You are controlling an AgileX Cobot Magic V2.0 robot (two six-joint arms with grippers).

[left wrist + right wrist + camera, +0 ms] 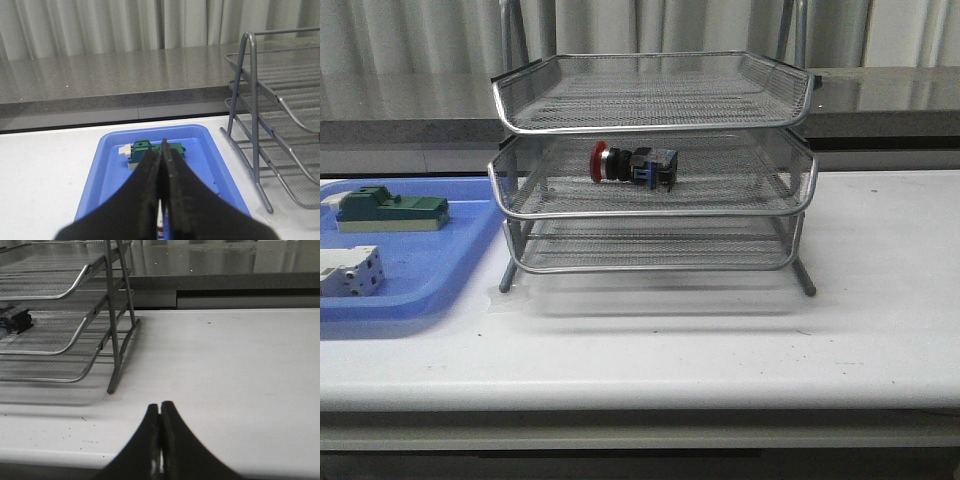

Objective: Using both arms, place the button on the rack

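White table point(880, 300) bare right of rack point(653, 165); button point(633, 165) on middle tier; both arms' jaws pressed together, empty.

I count one button point(633, 165), lying in one rack point(653, 125) that has three wire shelves. At nine o'clock I see one blue tray point(420, 275) with two parts: one green block point(392, 209), one white box point(350, 272).
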